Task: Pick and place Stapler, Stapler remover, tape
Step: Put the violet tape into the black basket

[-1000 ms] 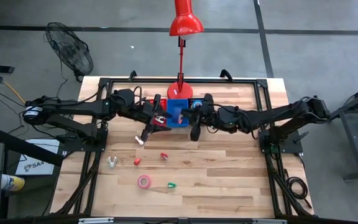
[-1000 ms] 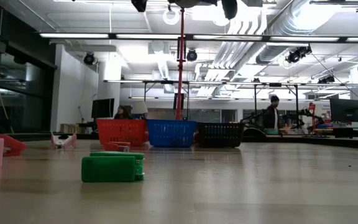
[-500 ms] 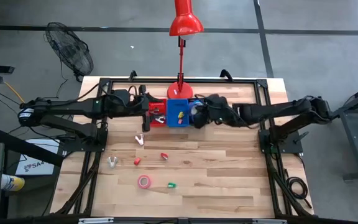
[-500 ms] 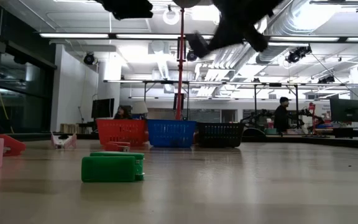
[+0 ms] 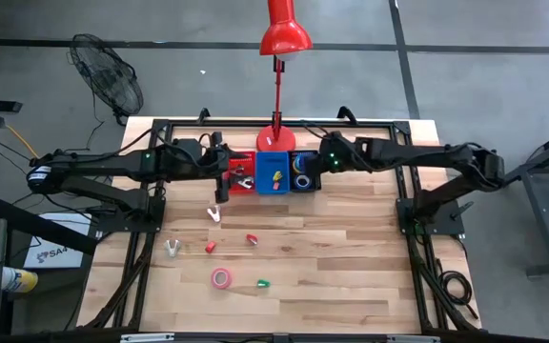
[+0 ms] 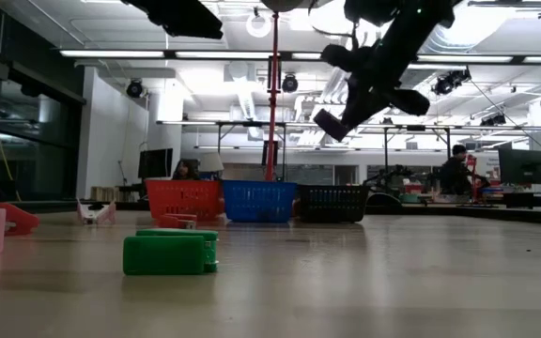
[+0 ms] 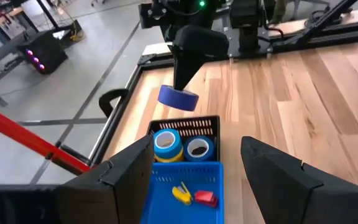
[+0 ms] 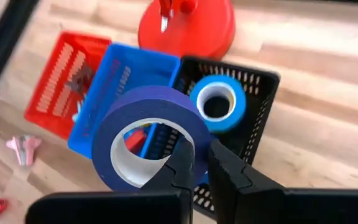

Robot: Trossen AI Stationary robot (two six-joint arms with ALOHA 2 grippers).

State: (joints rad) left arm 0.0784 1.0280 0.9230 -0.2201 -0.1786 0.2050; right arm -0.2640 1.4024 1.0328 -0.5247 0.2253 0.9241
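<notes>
My right gripper (image 8: 201, 163) is shut on a blue-purple tape roll (image 8: 143, 127) that hangs above the black bin (image 5: 303, 172) at the table's far middle; the left wrist view shows the roll (image 7: 178, 98) over that bin (image 7: 211, 127). Two blue tape rolls (image 7: 166, 144) lie in the bin. My left gripper (image 7: 197, 186) stands open and empty beside the red bin (image 5: 241, 177), on its left. A pink tape roll (image 5: 221, 277) lies flat on the near table, next to a small green stapler (image 5: 263, 283). My right gripper pinches the roll's ring wall (image 8: 191, 140), one finger (image 8: 180, 163) in the hole and the other (image 8: 225, 168) outside. The fingers slant down from the table's right. The roll hangs lifted clear above the black bin, tilted.
A blue bin (image 5: 273, 173) with small coloured bits stands between the red and black bins, the red lamp's base (image 5: 274, 144) just behind it. Two small red things (image 5: 252, 238) and two pale claw-shaped things (image 5: 214, 211) lie loose on the wood nearer the front.
My right gripper has carried the tape roll from in front of the blue bin toward the table's far right, to above the black bin, sinking, rolling and tipping as it went. My left gripper has drawn back a little toward the table's left and tipped up.
</notes>
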